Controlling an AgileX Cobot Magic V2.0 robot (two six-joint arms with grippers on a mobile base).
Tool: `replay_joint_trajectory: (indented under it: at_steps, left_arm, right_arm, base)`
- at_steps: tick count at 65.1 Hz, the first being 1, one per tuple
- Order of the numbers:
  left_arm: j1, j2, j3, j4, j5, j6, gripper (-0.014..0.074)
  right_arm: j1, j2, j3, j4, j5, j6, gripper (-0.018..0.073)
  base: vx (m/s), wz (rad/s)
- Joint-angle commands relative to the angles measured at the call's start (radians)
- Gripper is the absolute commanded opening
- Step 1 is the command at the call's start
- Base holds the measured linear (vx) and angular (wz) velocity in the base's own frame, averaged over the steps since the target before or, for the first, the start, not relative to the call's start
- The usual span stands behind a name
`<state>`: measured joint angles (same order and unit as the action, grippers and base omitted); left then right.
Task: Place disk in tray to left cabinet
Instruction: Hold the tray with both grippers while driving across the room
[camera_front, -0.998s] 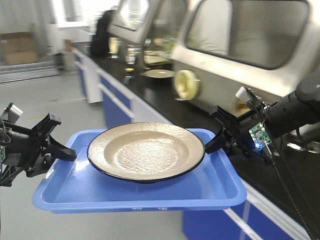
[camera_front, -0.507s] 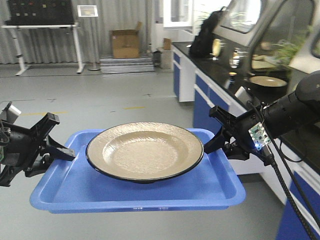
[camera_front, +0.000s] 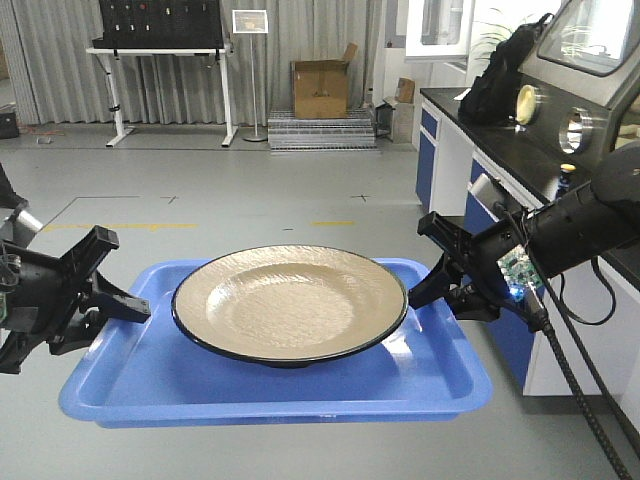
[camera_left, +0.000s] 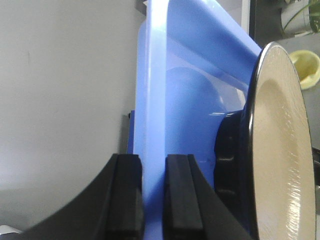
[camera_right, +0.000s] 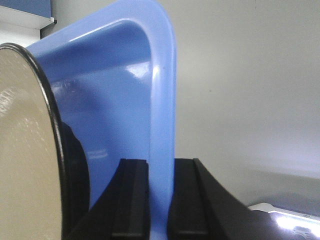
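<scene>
Fingers (camera_left: 125, 195) of the left gripper (camera_front: 138, 303) pinched the tray (camera_front: 280, 408) lip at 9 o'clock; the right gripper (camera_front: 420, 290) clamped the lip at 3 o'clock. The disk (camera_front: 290, 300) sat centred in the tray, held aloft. Carrying well probably meant both arms level, moving together. Open floor (camera_front: 250, 200) lay from 10 to 12 o'clock; the worktop (camera_front: 500, 150) edge crowded 2 o'clock.

The tan disk (camera_front: 290, 305) (black-rimmed, glossy) sits flat, centred in the level bright blue tray (camera_front: 430, 370).
</scene>
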<state>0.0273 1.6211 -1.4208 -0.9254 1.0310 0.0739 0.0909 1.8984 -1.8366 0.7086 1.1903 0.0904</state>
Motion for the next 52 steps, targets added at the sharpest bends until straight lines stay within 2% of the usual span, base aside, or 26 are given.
replay_joint_trajectory:
  at_steps: [1, 52]
  left_arm:
    - [-0.034, -0.059, -0.041, -0.235, 0.057, -0.034, -0.0001]
    - [-0.034, -0.059, -0.041, -0.236, 0.068, -0.034, -0.0001]
  right_arm:
    - [0.025, -0.061, -0.035, 0.208, 0.016, 0.002, -0.0006]
    - [0.025, -0.061, -0.035, 0.208, 0.038, 0.002, -0.0006]
  base:
    - [0.40, 0.04]
    - [0.53, 0.04]
